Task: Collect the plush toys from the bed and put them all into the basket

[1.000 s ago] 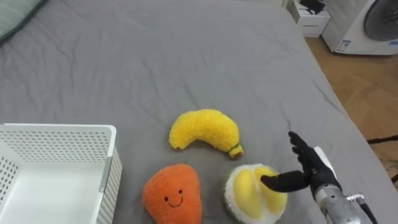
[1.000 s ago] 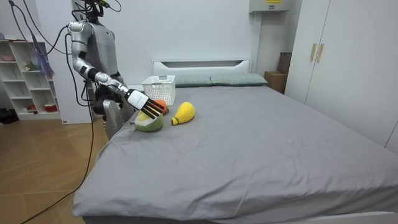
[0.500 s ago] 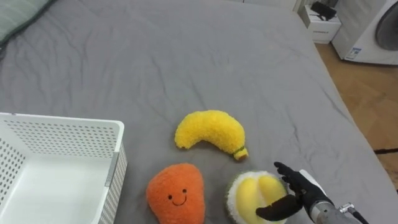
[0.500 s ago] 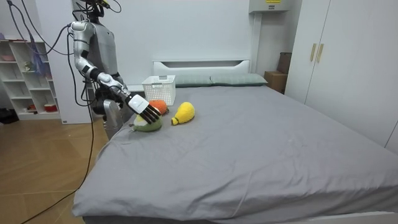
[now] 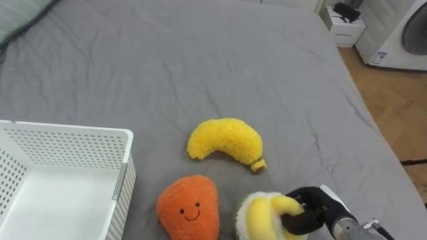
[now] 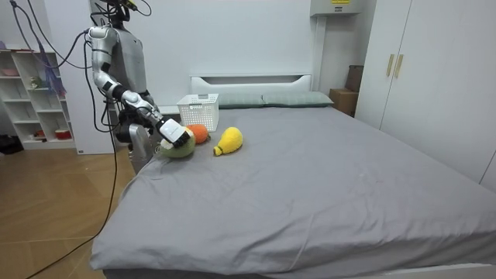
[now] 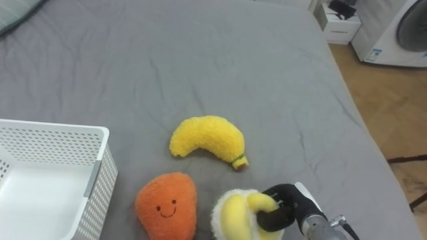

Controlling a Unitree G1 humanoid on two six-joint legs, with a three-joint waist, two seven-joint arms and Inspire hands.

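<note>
In the left eye view, the right hand [image 5: 312,212] has its dark fingers curled round a fuzzy yellow-and-white round toy [image 5: 257,217] near the near edge of the grey bed [image 5: 200,60]. Beside it lies a smiling orange plush [image 5: 187,208], with a curved fluffy banana [image 5: 223,139] beyond. A perforated white plastic basket [image 5: 73,143] sits to the left.

The room view adds the robot standing at the bed's side edge, near the white headboard [image 6: 250,80], and a wardrobe [image 6: 418,70].

In the right eye view, the thumb lies across the toy's yellow centre.
</note>
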